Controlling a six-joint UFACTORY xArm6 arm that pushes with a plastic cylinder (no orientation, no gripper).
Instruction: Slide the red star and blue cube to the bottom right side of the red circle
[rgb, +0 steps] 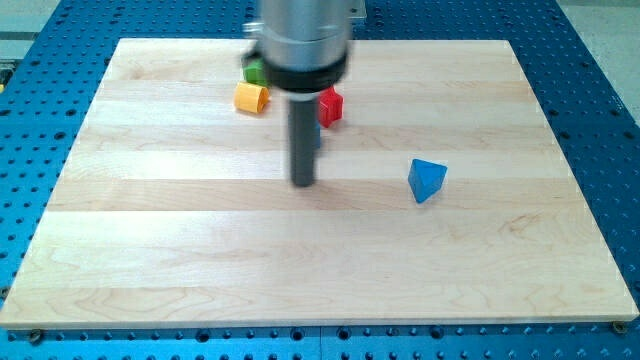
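My tip (303, 184), a bare rod end with nothing to grip, rests on the wooden board (200, 260) at frame centre. A red block (331, 105), shape and axis unclear, sits just upper right. The blue triangle (427, 179) lies right, narrowing downward. Yellow block (251, 97) and green block (255, 72) sit upper left.

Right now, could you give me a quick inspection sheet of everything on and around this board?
Surface: pale wooden board, bare toward the view's bottom.
Job's things: red block beside the rod; blue cube mostly hidden behind the rod, near the red block; red circle not seen.
Clutter: blue triangle alone at the view's right; yellow block and green block, partly hidden, near the view's top.
Grippers: none; my tip touches no block.
Cables: nothing seen.
Surroundings: blue perforated table.
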